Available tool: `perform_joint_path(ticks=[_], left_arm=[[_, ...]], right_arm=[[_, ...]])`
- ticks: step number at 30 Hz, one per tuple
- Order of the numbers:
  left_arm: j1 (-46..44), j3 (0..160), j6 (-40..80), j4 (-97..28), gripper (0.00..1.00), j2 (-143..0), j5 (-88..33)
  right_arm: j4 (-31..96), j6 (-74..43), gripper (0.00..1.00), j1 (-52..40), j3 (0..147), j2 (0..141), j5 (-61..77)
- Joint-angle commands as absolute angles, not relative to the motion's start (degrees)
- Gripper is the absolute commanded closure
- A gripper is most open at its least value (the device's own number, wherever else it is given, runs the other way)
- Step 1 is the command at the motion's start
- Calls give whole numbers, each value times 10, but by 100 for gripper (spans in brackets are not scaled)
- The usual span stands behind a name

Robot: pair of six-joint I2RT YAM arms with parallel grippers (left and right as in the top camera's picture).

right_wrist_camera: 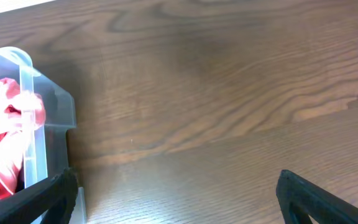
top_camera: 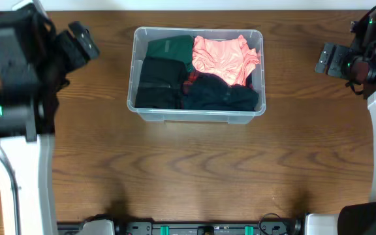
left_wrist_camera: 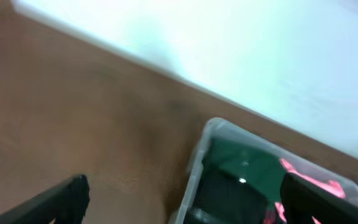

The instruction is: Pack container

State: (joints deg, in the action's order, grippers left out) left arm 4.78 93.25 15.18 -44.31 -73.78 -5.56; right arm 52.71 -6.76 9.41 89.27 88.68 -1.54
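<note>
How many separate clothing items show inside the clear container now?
4 clear ones in the container: green garment far left, pink garment far right, black garment near left, dark garment near right. A red patch at centre may be a fifth; more may lie underneath.

You're getting bright, even light, with soft shadows lying on the counter [top_camera: 194,170]. Your left wrist view is smearing badly; the right one is rendering sharp.

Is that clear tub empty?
No, the container holds a pink garment, a green garment and black clothes.
</note>
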Motion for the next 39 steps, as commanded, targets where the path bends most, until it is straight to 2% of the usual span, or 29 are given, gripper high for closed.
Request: perform_joint_path(ticks=[1,14,22,39], left_arm=[[47,853,22,-383,2,-656,-124],[47,429,-1,-129,2,-334,-158],[34,205,1,20,2,-185,-186],[16,37,0,31,2,-22,-140]], right_arm=[[528,-72,1,92,894,890,-21],[528,-72,1,92,894,890,-21],[528,-72,1,91,894,890,-21],[528,-72,1,91,894,890,-21]])
